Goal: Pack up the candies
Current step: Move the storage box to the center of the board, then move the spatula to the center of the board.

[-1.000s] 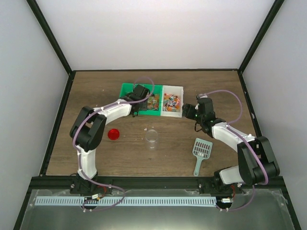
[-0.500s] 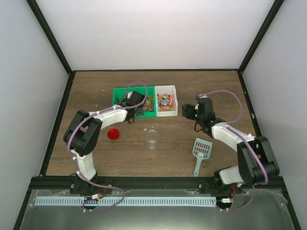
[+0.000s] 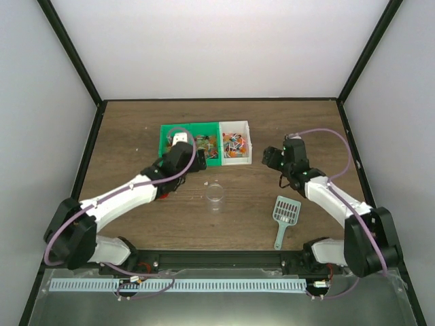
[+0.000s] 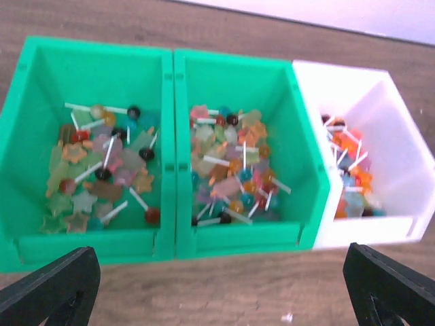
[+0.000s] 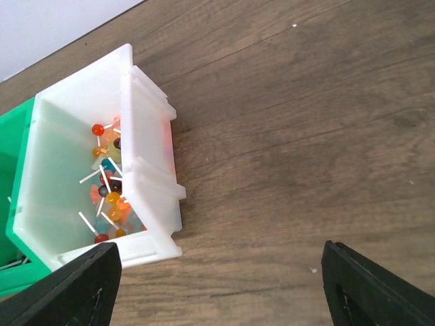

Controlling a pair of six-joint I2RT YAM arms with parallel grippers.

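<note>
Wooden table point(image 3: 129, 129) bears candies point(image 4: 228, 170), clear cup point(image 3: 215, 194), scoop point(image 3: 286, 213).

Candies point(image 4: 224, 176): mixed orange, red, pink, yellow, green, few near-black; white sticks.
Double bin point(image 4: 95, 58): bright green.
Single bin point(image 5: 146, 176): white, wall tinted orange where sweets show through.
Scoop point(image 3: 285, 214): pale blue-green, slotted pattern on head.
Cup point(image 3: 215, 194): clear.
Bench point(image 3: 136, 122): brown, wood-grain streaks.
Left arm point(image 3: 129, 193), right arm point(image 3: 333, 197): white shells, black joints.
Cables point(image 3: 319, 132): lilac.
Left tool point(image 4: 219, 288), right tool point(image 5: 221, 288): black.
</note>
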